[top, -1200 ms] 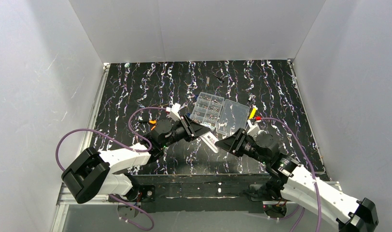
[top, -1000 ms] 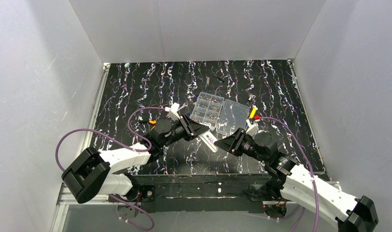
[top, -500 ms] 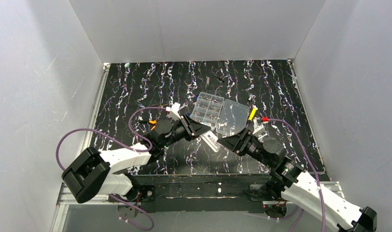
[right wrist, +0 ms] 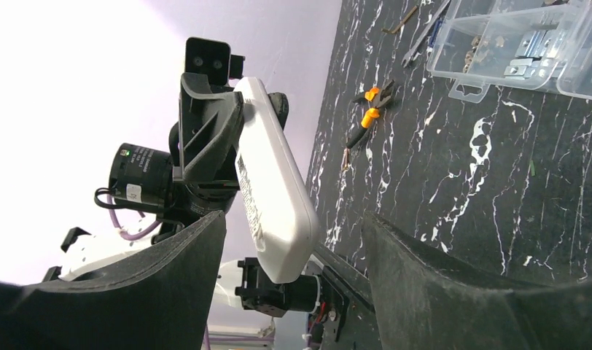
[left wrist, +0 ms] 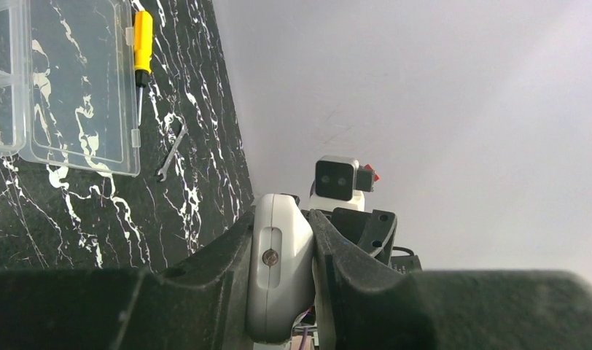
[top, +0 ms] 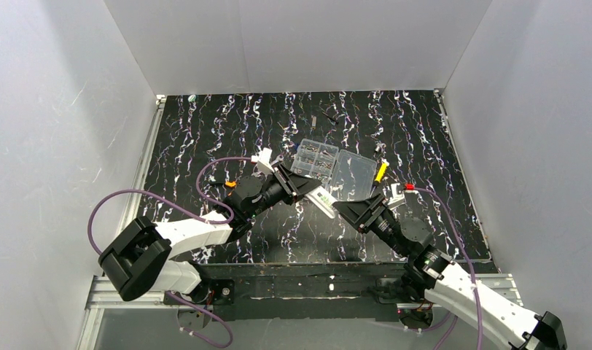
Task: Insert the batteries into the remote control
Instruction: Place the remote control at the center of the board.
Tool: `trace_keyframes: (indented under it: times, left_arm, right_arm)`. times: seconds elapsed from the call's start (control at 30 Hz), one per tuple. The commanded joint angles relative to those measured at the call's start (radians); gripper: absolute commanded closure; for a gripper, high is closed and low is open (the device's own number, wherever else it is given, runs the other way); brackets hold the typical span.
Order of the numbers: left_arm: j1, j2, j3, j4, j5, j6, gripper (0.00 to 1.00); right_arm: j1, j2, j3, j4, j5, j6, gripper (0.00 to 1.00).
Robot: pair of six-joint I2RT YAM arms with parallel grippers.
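Note:
My left gripper is shut on the slim white remote control and holds it off the table, its free end pointing at the right arm. In the left wrist view the remote control is clamped edge-on between the left gripper fingers. My right gripper is open. In the right wrist view the remote control has its free end between the spread fingers of the right gripper, with gaps on both sides. I cannot make out any batteries.
A clear compartment box of small parts lies behind the grippers, its lid open to the right. A yellow screwdriver and a small wrench lie beside the lid. Orange-handled pliers lie left of the box.

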State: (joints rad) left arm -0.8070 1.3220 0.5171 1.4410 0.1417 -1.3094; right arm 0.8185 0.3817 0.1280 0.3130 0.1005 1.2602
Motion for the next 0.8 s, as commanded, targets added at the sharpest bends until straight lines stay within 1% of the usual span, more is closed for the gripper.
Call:
trace_keyframes:
  times: [0.0,0.1,0.13,0.4,0.53,0.77]
  left_arm:
    - [-0.003,-0.016,0.033,0.098,0.0,-0.012,1.0]
    - [-0.002,-0.019,0.029,0.099,0.001,-0.02,1.0]
    - [-0.002,-0.018,0.029,0.098,0.008,-0.026,1.0]
    - [-0.002,-0.013,0.029,0.099,0.009,-0.029,1.0]
    - [-0.001,-0.015,0.029,0.099,0.01,-0.03,1.0]
    - [-0.002,-0.011,0.026,0.099,0.012,-0.03,1.0]
  right_arm:
    - [0.002,0.025,-0.021,0.17,0.035,0.039,0.25]
    - [0.002,0.061,-0.027,0.223,0.026,0.049,0.26]
    - [0.002,0.099,-0.027,0.265,0.022,0.051,0.27]
    - [0.001,0.205,0.006,0.356,-0.023,0.05,0.33]
    - [0.001,0.244,0.013,0.396,-0.035,0.051,0.4]
    - [-0.001,0.273,0.019,0.416,-0.045,0.053,0.54]
